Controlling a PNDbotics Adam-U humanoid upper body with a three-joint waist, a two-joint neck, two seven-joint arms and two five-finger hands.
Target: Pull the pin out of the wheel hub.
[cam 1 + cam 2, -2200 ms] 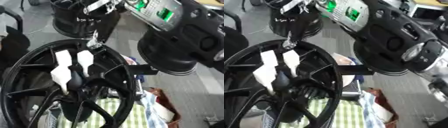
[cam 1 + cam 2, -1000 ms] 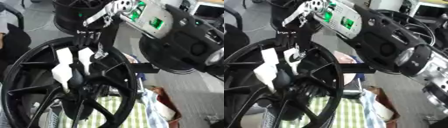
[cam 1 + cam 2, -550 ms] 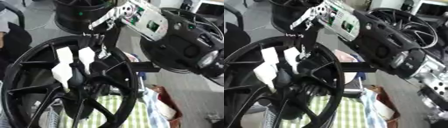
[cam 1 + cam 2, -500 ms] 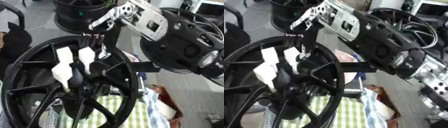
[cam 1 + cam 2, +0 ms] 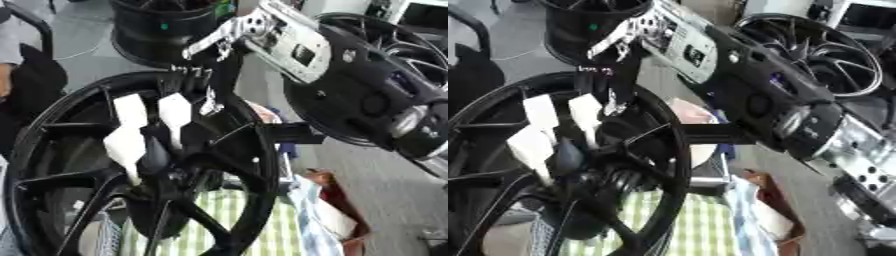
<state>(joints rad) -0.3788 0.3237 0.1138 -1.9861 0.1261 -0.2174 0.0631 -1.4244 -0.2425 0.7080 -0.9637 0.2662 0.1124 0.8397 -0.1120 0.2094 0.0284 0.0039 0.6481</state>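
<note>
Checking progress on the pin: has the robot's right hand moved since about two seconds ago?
Yes. The right hand has come down from above the wheel and is now at its upper rim, beside the white tabs.

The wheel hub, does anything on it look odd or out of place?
Three white blocks stick up on stems near the wheel hub centre, standing out as not part of it. The right hand reaches down beside them.

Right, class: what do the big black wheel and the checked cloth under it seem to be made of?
The wheel looks like cast metal with a glossy black coat: stiff thin spokes and soft highlights along the rim, though paint hides the metal itself. The checked cloth looks like woven fabric, matte, with a green and white grid and soft folds.
</note>
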